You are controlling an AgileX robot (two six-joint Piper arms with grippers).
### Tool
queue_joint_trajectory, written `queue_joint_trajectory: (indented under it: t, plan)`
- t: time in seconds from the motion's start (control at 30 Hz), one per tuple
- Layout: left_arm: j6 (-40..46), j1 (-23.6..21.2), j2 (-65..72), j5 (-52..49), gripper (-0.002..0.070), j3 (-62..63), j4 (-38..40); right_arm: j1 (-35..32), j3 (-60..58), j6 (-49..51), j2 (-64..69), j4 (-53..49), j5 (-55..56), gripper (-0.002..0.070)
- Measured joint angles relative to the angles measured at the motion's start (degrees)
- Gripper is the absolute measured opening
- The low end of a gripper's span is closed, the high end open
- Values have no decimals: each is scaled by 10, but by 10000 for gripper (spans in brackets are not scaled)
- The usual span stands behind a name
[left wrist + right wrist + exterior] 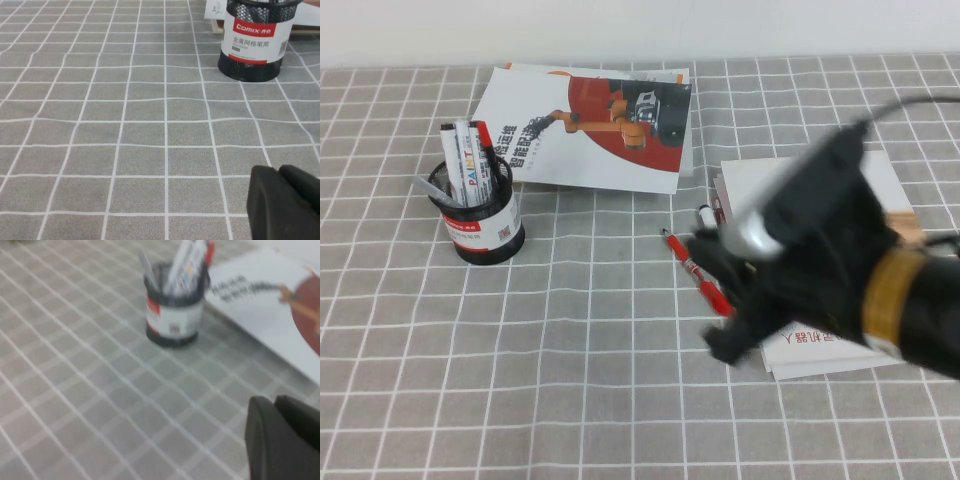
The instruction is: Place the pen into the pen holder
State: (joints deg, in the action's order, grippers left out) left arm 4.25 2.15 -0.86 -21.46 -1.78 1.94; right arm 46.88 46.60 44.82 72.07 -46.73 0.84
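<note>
1. The pen (700, 275) lies on the surface (600, 350) at frame centre, well apart from the pen holder (485, 232) at left.
2. The right claw (720, 290) hovers over it; shut and empty. A misaligned descent could nudge the pen away.
3. The left claw (285, 200) is low near the surface, shut and empty.

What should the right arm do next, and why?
Probably draw the right gripper back out of view, leaving the pen where it lies. The pen lies flat on the cloth, partly hidden under that gripper, and the holder stands well off to the left with other pens already in it. The left gripper hangs low over bare cloth near the holder.
</note>
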Motion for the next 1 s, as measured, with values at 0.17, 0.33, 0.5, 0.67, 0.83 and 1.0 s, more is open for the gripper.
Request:
queue_joint_trajectory:
  t: [0.17,0.33,0.5,0.67,0.83,1.0]
  plan:
    - [0,0,0,0,-3,0,0,0,-61,1,-72,-2,-32,-12]
    - [0,0,0,0,-3,0,0,-21,-123,1,-157,-2,-53,-12]
    - [0,0,0,0,-3,0,0,-105,-196,1,-229,-2,-28,-12]
    - [0,0,0,0,-3,0,0,-219,-278,1,-302,-2,26,-12]
    - [0,0,0,0,-3,0,0,-325,-355,1,-423,-5,71,-12]
    - [0,0,0,0,-3,0,0,-426,-406,1,-559,-12,117,-13]
